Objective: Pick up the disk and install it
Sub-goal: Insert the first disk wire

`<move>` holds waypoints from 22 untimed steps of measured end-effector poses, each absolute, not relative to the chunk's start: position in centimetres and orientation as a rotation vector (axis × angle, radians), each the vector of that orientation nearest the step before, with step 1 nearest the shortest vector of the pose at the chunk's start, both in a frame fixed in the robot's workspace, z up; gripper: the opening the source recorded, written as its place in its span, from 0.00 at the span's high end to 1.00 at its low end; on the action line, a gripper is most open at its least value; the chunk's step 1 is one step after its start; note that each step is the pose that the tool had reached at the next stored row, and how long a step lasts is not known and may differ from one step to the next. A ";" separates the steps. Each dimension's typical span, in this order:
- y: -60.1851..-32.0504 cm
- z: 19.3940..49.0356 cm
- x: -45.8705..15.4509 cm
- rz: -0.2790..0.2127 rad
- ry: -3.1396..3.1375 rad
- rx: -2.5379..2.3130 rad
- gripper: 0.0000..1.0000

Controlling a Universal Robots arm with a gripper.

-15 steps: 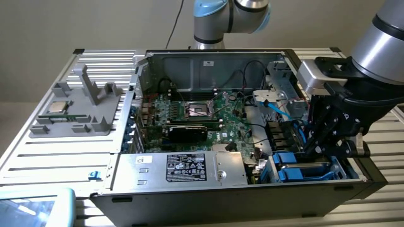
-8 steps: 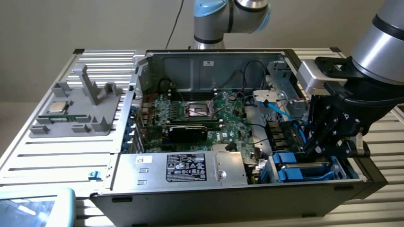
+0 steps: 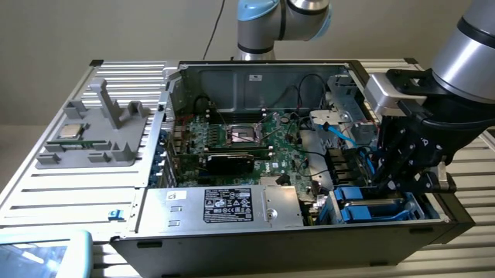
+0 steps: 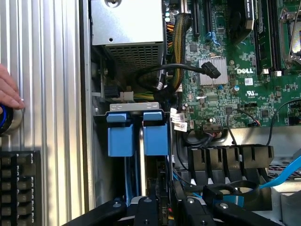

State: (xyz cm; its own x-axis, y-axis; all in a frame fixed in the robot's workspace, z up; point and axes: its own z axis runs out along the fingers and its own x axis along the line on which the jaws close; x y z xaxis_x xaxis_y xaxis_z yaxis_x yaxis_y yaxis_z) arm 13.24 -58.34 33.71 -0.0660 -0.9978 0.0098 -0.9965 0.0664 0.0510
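Two blue carrier tabs point(image 4: 136, 133) showing side by side in drive bay point(image 3: 433, 211) at case corner, exterior view's right. Disk point(image 4: 141, 169) edge-on between them, seated deep in bay; looks nearly installed. Claw point(image 4: 162, 207) low over disk's near end; jaws nearly closed; cannot tell whether opening. Hand point(image 4: 8, 89) resting on ribbed surface point(image 4: 47, 94) beside case. Left, by guess: confirm full seating, let go.
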 end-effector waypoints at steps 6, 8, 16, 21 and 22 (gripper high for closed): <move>-58.3 35.3 13.2 -0.040 -2.265 2.119 0.75; -58.3 36.1 13.2 -0.038 -2.264 2.118 0.75; -58.1 38.8 13.2 -0.022 -2.264 2.117 0.75; -57.6 40.1 13.1 0.001 -2.259 2.112 0.75; -57.5 40.2 13.1 0.009 -2.258 2.111 0.75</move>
State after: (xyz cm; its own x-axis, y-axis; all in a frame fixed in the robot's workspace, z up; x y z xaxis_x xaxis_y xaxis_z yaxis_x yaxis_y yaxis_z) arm 13.09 -57.47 40.24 -0.0665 -0.9969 0.0411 -0.9972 0.0678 0.0309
